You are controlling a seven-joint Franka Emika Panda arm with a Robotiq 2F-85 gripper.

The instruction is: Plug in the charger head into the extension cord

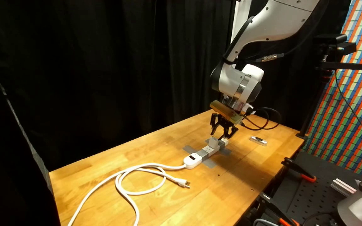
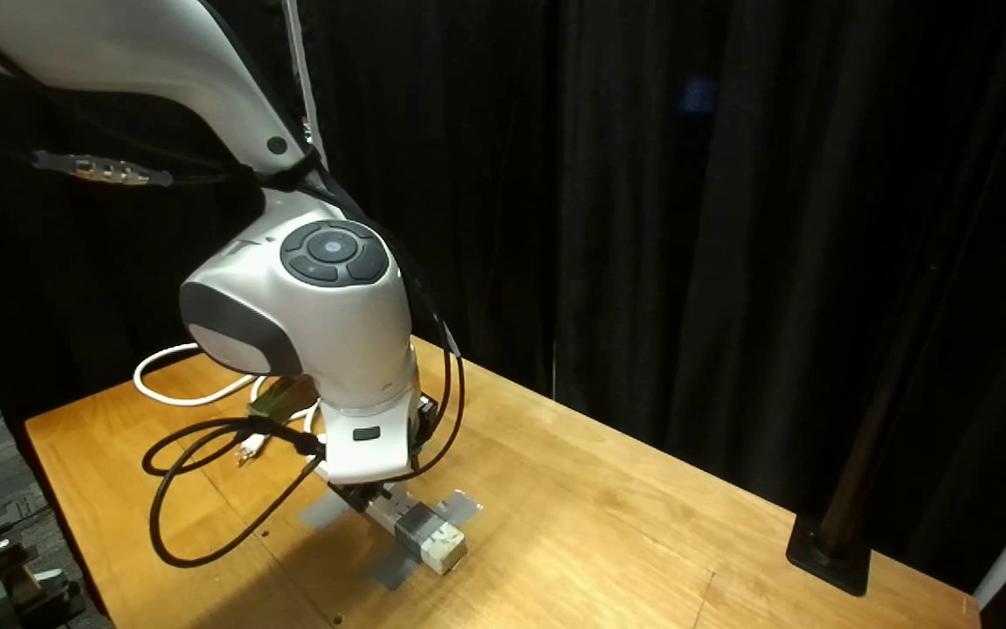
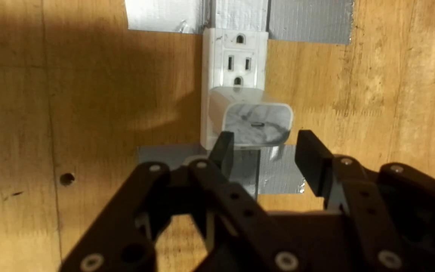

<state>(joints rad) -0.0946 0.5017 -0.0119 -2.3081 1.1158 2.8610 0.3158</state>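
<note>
Two black fingers (image 3: 312, 162) of my tool (image 3: 266, 156) stand apart in the wrist view, with the white charger head (image 3: 257, 124) near their tips. One finger overlaps its corner from this angle; I can't tell whether they touch. The charger head sits on top of the extension cord (image 3: 236, 54), and I can't make out whether it is fully seated. Silver tape (image 3: 312, 20) crosses the extension cord and sticks to my wooden worktop (image 1: 168, 207). In an exterior view I see the white cable (image 1: 151, 164) looped over the wood, its plug (image 1: 182, 182), and a small silver-and-dark item (image 1: 258, 140).
</note>
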